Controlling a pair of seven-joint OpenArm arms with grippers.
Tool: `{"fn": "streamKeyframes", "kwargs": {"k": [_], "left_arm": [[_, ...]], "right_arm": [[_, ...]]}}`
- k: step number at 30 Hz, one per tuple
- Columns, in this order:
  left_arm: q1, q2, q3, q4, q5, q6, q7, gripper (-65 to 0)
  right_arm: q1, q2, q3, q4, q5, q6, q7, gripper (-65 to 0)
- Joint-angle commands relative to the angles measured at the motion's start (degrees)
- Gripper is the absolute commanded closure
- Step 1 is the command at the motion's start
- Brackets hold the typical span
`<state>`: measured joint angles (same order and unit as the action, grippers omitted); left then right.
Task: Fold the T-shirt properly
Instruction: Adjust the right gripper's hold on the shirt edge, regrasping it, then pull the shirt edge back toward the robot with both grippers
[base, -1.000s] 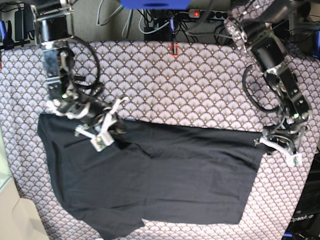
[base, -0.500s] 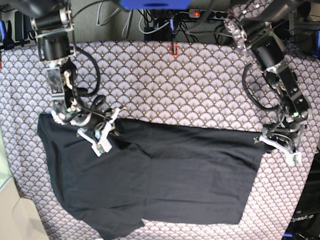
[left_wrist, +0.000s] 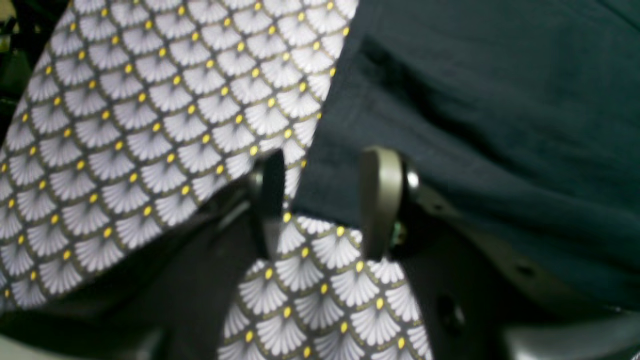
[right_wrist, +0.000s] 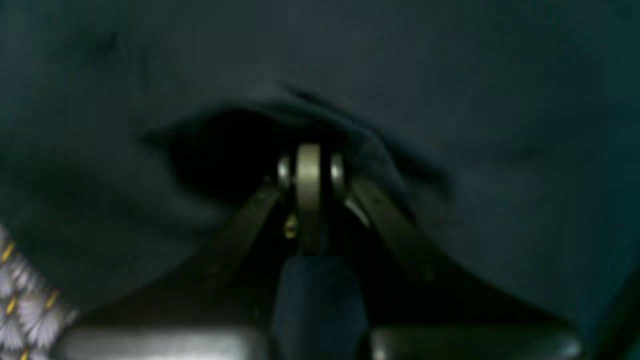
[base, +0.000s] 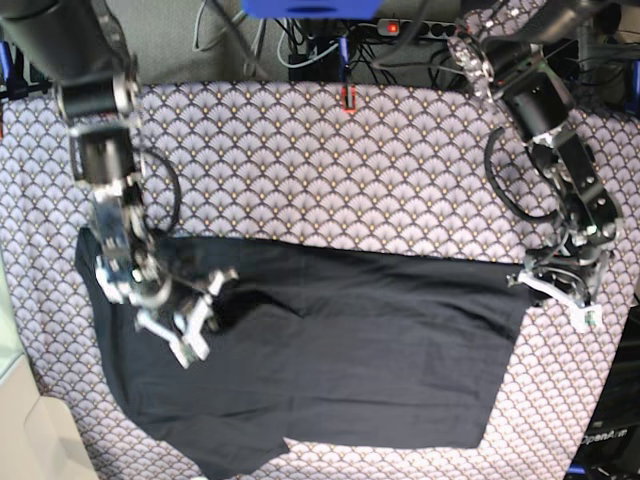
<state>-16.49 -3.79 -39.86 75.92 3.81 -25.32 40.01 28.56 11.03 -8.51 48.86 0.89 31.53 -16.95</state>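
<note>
While the right gripper (base: 205, 320) bends low over the T-shirt (base: 340, 350), its jaws pressed together on a pinch of soft black cloth, the left gripper (base: 562, 300) hangs parted at the shirt's corner near the tablecloth's (base: 330, 170) right edge, holding nothing. The shirt lies wrinkled across the scalloped cloth's near half.
</note>
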Motion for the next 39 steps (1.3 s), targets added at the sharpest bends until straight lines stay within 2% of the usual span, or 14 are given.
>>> {"fn": "streamKeyframes", "kwargs": {"k": [1, 4, 6, 11, 15, 20, 23, 28, 30, 34, 39], "left_arm": [[-0.43, -0.74, 0.08, 1.31, -0.43, -0.04, -1.20, -24.3], [0.45, -0.74, 0.25, 3.68, -0.43, -0.04, -1.20, -24.3], [1.59, -0.74, 0.34, 5.53, -0.52, -0.04, -1.20, -24.3], [1.94, -0.65, 0.43, 7.55, -0.43, -0.04, -1.20, -24.3], [1.94, -0.65, 0.43, 7.46, -0.78, -0.04, -1.20, -24.5], [1.85, -0.74, 0.43, 7.02, -0.87, -0.13, -1.64, -24.7], [1.85, -0.65, 0.16, 7.02, -0.96, -0.13, -1.72, -24.7], [2.03, -0.65, 0.08, 7.02, -0.96, -0.13, -1.72, -24.7], [2.03, -0.65, 0.08, 7.02, -0.96, -0.22, -1.55, -24.7], [2.47, -0.65, 0.08, 6.06, -0.96, -0.22, -1.81, -24.8], [2.47, -0.74, -0.01, 4.56, -0.96, -0.22, -1.90, -24.8]], "right_arm": [[2.61, -0.52, 0.03, 0.77, -0.58, 0.43, 2.31, -1.8], [4.89, -2.28, 0.03, 1.82, -5.32, -1.77, 1.87, -1.8], [4.89, -2.37, 0.03, 5.34, -7.52, -2.47, 1.70, -1.8], [1.20, -2.10, 0.03, 15.09, -8.58, -2.65, -1.56, -2.1], [-2.49, 0.62, 1.44, 23.27, -8.40, -2.30, -8.76, -2.2], [-9.87, 2.82, 8.29, 31.27, -8.31, -2.30, -10.87, -2.5], [-12.86, 3.17, 13.92, 33.03, -8.23, -1.68, -10.96, -6.5], [-14.53, 2.73, 27.81, 31.36, -8.23, 8.16, -11.14, -17.6], [-14.80, 2.20, 33.44, 30.13, -8.23, 8.47, -11.31, -22.4], [-14.89, 0.89, 40.65, 27.93, -8.31, 8.47, -11.31, -31.1], [-16.12, -0.87, 45.66, 27.58, -8.40, 8.47, -14.39, -35.2]]}}
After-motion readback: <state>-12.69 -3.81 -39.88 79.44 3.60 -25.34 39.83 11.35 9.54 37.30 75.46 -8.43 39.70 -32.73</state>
